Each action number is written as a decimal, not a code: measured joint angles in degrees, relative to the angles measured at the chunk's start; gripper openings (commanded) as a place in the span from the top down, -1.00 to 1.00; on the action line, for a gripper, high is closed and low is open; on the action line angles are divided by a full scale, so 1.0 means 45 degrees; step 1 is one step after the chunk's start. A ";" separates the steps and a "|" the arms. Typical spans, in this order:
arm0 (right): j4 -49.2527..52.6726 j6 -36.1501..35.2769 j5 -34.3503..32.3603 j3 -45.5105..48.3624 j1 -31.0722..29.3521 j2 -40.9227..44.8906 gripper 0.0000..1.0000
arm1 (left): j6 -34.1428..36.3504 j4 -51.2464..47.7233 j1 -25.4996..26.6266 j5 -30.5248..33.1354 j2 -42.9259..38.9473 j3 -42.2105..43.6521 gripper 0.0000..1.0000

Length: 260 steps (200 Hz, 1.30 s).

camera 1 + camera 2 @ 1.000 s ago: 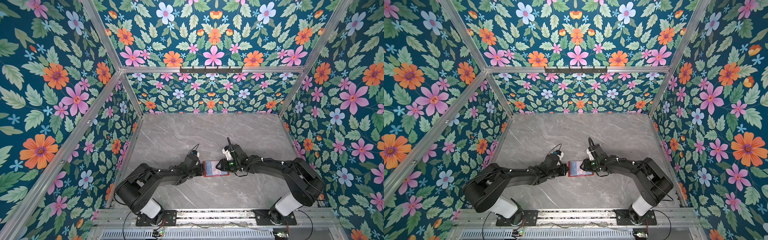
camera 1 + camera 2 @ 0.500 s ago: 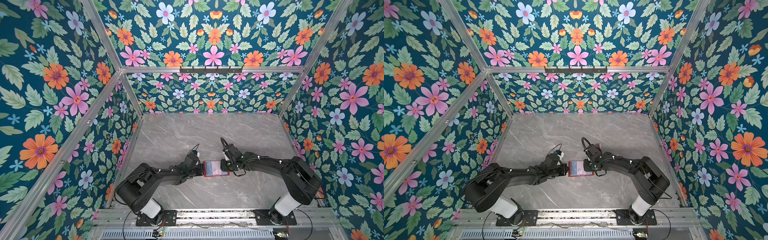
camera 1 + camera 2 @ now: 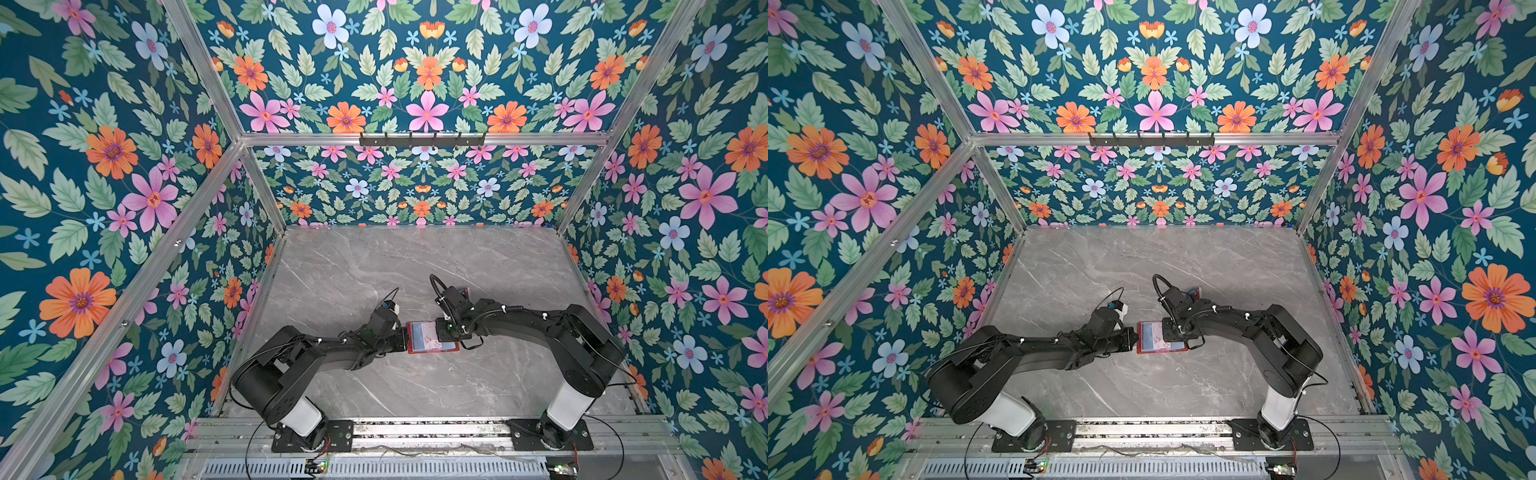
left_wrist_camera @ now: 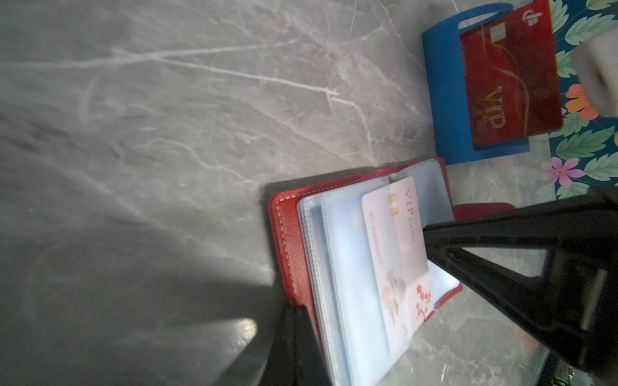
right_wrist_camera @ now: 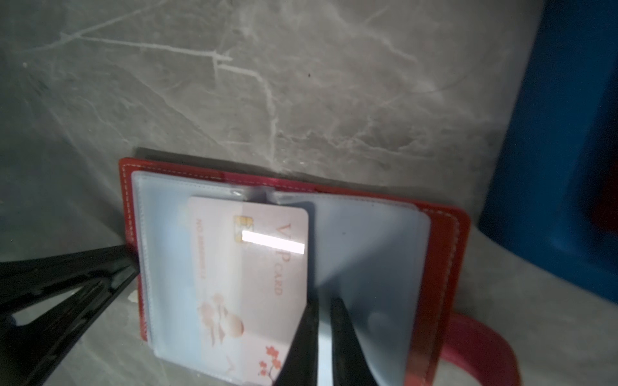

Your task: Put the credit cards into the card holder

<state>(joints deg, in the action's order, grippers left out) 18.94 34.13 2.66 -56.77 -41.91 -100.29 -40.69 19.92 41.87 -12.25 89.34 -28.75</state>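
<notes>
The card holder (image 3: 432,347) (image 3: 1160,348) lies open on the marble table, a red wallet with clear bluish sleeves. A pale pink VIP credit card (image 5: 254,267) (image 4: 394,254) sits partly inside a sleeve, its free half uncovered. My left gripper (image 4: 295,310) (image 3: 402,338) is shut on the holder's red cover edge. My right gripper (image 5: 322,300) (image 3: 440,332) is shut to a thin slit, tips down on the sleeves at the pink card's free edge. A red VIP credit card (image 4: 511,77) stands behind.
The red card leans in a small blue stand (image 4: 444,93) (image 3: 463,293) (image 5: 561,133) just behind the holder, near the right wrist. The holder's snap strap (image 5: 485,351) curls out on the right arm's side. Flowered walls enclose the table.
My right gripper's jaws have closed from about half open to a thin slit, and its wrist has dropped onto the holder. The left gripper and the holder have not moved.
</notes>
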 measured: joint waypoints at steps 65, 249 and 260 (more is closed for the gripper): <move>0.0141 -0.0053 0.0024 -0.0199 -0.0087 -0.0160 0.50 | 0.0034 -0.0005 0.0000 -0.0010 0.0044 -0.0049 1.00; 0.0656 -0.0384 0.0019 -0.0695 -0.0350 -0.0612 0.14 | 0.0034 -0.0044 -0.0005 -0.0044 0.0049 -0.0092 1.00; 0.0549 -0.0379 0.0019 -0.0602 -0.0350 -0.0510 0.16 | 0.0034 -0.0146 0.0010 -0.0049 -0.0068 -0.0049 1.00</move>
<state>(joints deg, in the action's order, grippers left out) 21.41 32.42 2.74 -59.48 -43.48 -102.59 -40.53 19.27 41.91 -12.47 89.03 -28.97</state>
